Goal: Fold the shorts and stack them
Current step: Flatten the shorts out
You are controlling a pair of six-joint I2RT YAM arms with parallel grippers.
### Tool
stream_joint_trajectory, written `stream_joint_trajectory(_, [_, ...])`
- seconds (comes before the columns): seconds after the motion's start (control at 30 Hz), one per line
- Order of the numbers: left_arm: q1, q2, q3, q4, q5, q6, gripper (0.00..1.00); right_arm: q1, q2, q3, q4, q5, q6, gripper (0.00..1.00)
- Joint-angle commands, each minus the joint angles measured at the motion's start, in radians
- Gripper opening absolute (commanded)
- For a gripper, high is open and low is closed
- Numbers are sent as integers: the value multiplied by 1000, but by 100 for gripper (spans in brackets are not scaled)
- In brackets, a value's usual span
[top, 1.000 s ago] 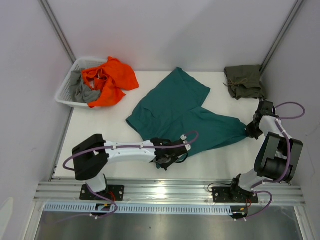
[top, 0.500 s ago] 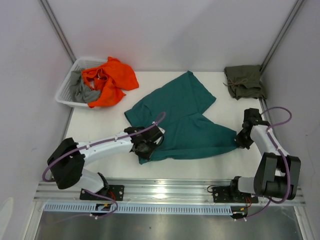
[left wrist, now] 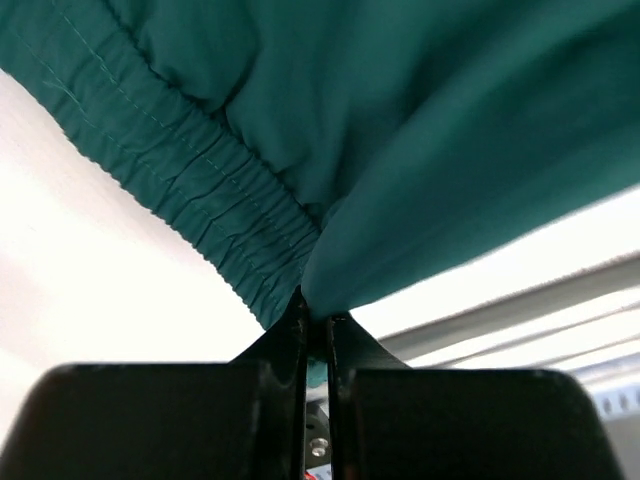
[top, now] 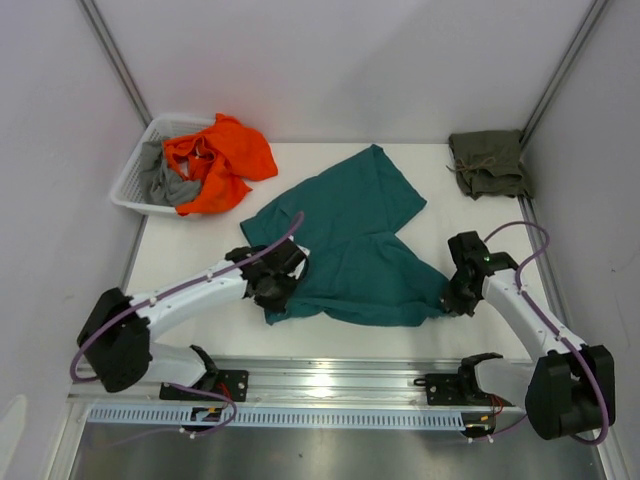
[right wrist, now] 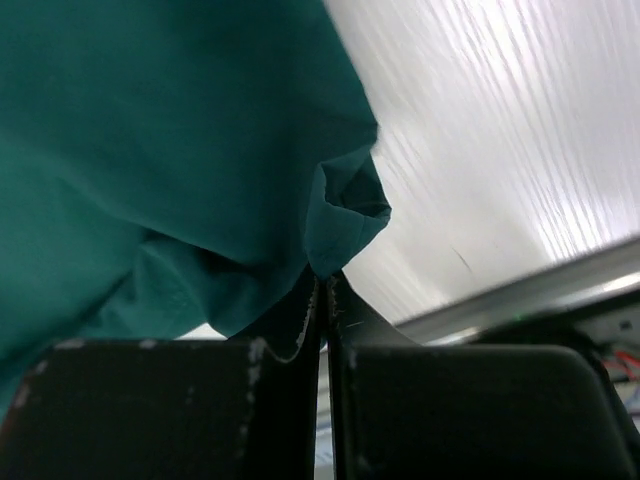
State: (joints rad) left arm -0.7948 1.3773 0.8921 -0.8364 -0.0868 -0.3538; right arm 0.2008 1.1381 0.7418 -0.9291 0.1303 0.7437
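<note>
The teal-green shorts (top: pixel 350 245) lie spread on the white table, rumpled. My left gripper (top: pixel 272 292) is shut on their near-left waistband corner; the left wrist view shows the elastic waistband (left wrist: pixel 200 200) pinched between the jaws (left wrist: pixel 318 318). My right gripper (top: pixel 452 298) is shut on the near-right hem corner; the right wrist view shows a fold of teal cloth (right wrist: pixel 345 215) held at the tips (right wrist: pixel 324 280). The olive-green shorts (top: pixel 488 163) lie folded at the far right corner.
A white basket (top: pixel 135 178) at the far left holds an orange garment (top: pixel 218 160) and a grey one (top: pixel 165 185). The metal rail (top: pixel 340 375) runs along the near table edge. Grey walls stand on both sides.
Both grippers have dragged the teal shorts leftward. The left gripper moved up and left with the waistband; the right gripper moved left and toward me with the hem corner.
</note>
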Motion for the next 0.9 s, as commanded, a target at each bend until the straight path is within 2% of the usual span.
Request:
stream_joint_trajectory(0.0, [-7,-128,-4,13,109,32,4,17,-49,-1,-125,34,83,0])
stream_joint_trajectory(0.07, [-7,-144,-1,8,159,53,7,38,-67,17,-192,70,146,0])
stream_joint_trajectory(0.1, [-11,-147,7,8,177,59,8,49,-70,22,-206,87,163,7])
stream_joint_trajectory(0.17, [-29,-138,13,5,215,85,15,51,-61,28,-232,201,201,8])
stream_joint_trajectory(0.2, [-33,-130,22,0,223,91,15,45,-51,31,-237,245,203,8])
stream_joint_trajectory(0.27, [-56,-90,33,-16,207,99,6,-27,23,79,-218,302,178,9])
stream_joint_trajectory(0.3, [-66,-90,36,-17,202,102,6,-28,23,79,-218,302,186,10])
stream_joint_trajectory(0.5, [-138,-52,10,14,208,95,6,-237,123,90,-45,246,89,9])
stream_joint_trajectory(0.53, [-164,-35,8,17,209,101,8,-280,153,82,-34,238,80,9])
stream_joint_trajectory(0.57, [-176,-24,10,22,229,105,19,-300,166,80,-11,230,60,9])
stream_joint_trajectory(0.73, [-236,-30,-2,57,343,151,48,-385,198,65,27,232,48,12])
stream_joint_trajectory(0.77, [-239,-47,-4,62,361,156,53,-412,212,65,36,221,48,23])
stream_joint_trajectory(0.87, [-239,-73,-5,79,450,190,67,-431,242,91,26,238,33,81])
